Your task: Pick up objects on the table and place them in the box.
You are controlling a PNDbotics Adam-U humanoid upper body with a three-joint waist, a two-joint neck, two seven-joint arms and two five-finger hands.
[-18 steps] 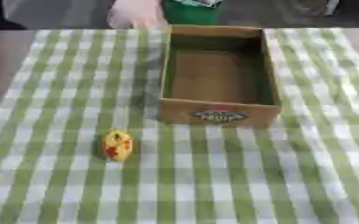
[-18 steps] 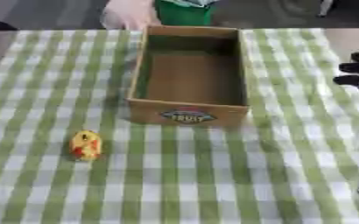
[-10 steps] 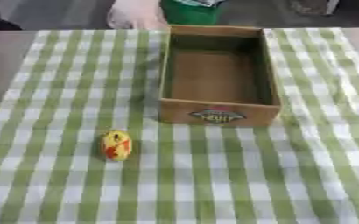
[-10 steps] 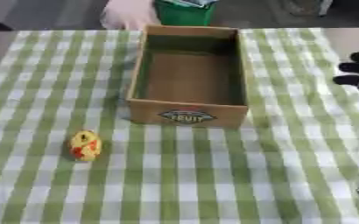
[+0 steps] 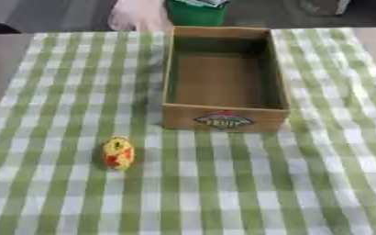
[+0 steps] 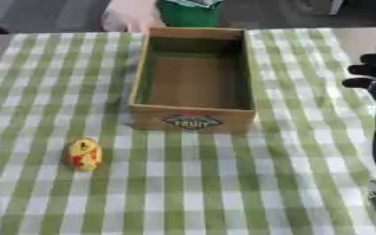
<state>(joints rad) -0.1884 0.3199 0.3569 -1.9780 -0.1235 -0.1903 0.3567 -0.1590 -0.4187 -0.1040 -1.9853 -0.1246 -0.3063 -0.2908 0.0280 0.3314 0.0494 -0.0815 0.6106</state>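
1. State: the right hand [image 6: 374,73] shows only at the right edge of the right eye view. Its dark fingers [image 6: 360,82] hang loosely bent in the air and hold nothing; I read them as relaxed, not closed on anything. The left hand appears in no view.

2. Task's thing: a small yellow object with orange markings [image 5: 117,153] lies on the green checked cloth [image 5: 223,183] over the counter. It is well apart from the fingers, far to their left and nearer the camera, with the box [image 6: 193,82] between the two. It is clear of the box's front wall, off its left corner.

3. Box: open-topped and empty inside, with a label on the front wall.

4. Risk, reach (judgement): the right hand would have to cross in front of the box to get to the object. A forearm sweeping low could nudge the box or drag and bunch the cloth.

5. Risk, grasp (judgement): the object looks rounded, so it may roll or squirt out if the fingers close off-centre, or be pushed away on first contact.

6. Risk, placement (judgement): releasing over the near wall rather than the interior could leave it outside the box.

7. View difference: the right eye view shows the right hand; in the left eye view only a dark sliver at the right edge is visible, so the fingers cannot be judged there.
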